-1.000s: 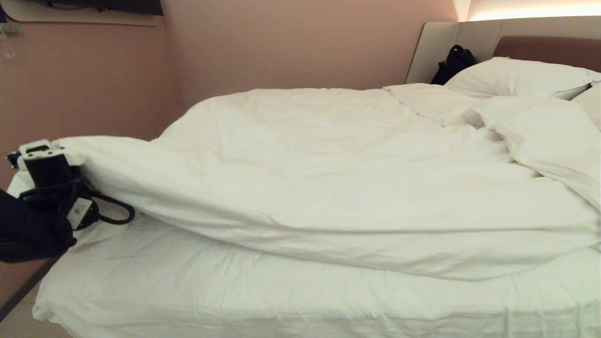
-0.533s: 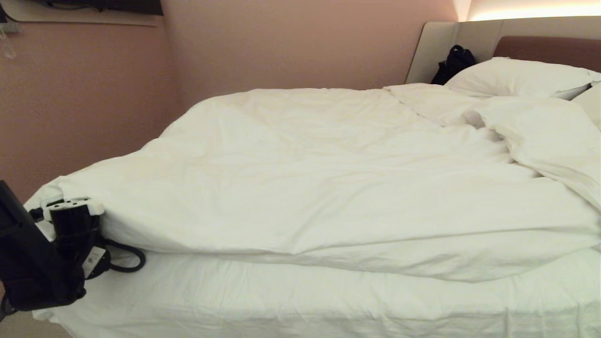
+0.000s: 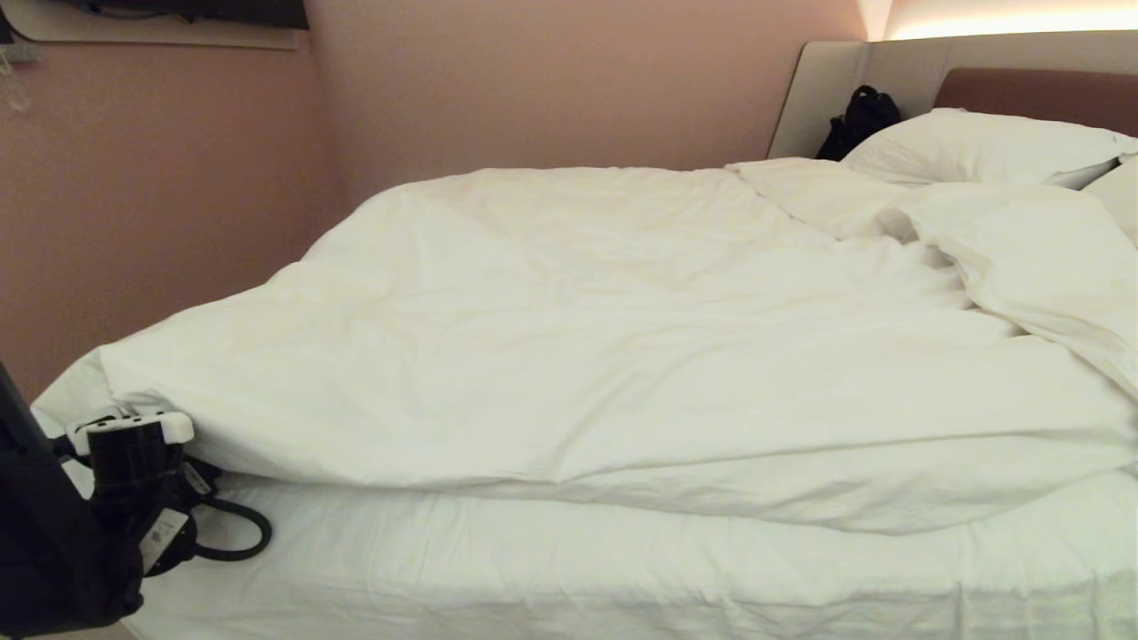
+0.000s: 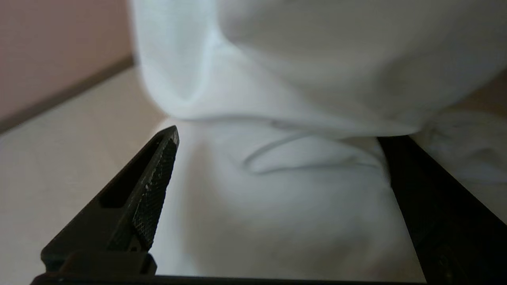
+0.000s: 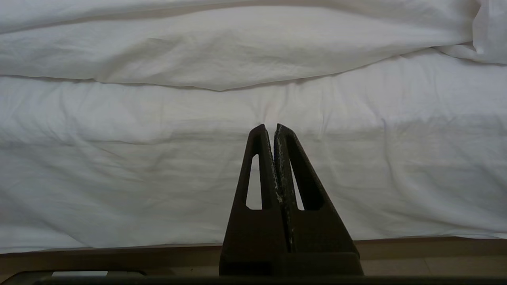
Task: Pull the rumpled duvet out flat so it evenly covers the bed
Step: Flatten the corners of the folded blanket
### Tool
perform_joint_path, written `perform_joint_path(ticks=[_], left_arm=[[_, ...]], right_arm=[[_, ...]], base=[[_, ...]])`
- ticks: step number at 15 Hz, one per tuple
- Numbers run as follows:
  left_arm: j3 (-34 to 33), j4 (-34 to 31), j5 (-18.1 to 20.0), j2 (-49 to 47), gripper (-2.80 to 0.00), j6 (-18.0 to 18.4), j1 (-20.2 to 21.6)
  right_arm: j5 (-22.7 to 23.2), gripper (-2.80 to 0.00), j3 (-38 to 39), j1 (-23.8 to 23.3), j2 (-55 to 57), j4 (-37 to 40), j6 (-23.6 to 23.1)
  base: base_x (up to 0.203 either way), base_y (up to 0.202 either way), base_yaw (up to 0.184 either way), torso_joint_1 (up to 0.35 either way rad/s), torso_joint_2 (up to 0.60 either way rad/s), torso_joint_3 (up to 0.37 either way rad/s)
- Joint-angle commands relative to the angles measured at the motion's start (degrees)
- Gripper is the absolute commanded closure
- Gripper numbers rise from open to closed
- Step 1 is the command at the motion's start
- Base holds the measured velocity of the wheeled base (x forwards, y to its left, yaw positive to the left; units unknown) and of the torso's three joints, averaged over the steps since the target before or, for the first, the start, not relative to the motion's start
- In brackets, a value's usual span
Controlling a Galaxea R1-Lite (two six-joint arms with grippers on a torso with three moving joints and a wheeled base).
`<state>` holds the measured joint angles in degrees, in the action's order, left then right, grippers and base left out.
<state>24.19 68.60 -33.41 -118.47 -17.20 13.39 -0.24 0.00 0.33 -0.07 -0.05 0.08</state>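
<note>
Duvet (image 3: pixel 622 356) lies rumpled on bed (image 3: pixel 533 569) by pink wall (image 3: pixel 533 80); left gripper (image 4: pixel 277 158) jaws spread, right gripper (image 5: pixel 274 130) jaws closed

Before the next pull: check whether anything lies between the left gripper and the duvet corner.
Nothing visible does. The left gripper stands open right at the duvet corner at the bed's left end; in the left wrist view only white fabric lies between its fingers.
</note>
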Motion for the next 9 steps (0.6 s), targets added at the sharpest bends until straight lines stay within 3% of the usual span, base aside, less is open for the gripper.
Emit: perform_joint_path(ticks=[1,9], left_arm=[[1.78,-0.12,4.31,-0.08,-2.80,-1.43,0.03],[7.42,0.59,14.79,-4.56,-2.80,-4.39,0.63]], right_arm=[[-0.02,0.00,0.00,0.02,0.07,-0.03,0.01],[-0.02,0.00,0.00,0.02,0.07,-0.03,0.01]], base=[[0.000,0.000,0.000,0.000,0.00,0.000],[0.000,0.000,0.000,0.000,0.00,0.000]])
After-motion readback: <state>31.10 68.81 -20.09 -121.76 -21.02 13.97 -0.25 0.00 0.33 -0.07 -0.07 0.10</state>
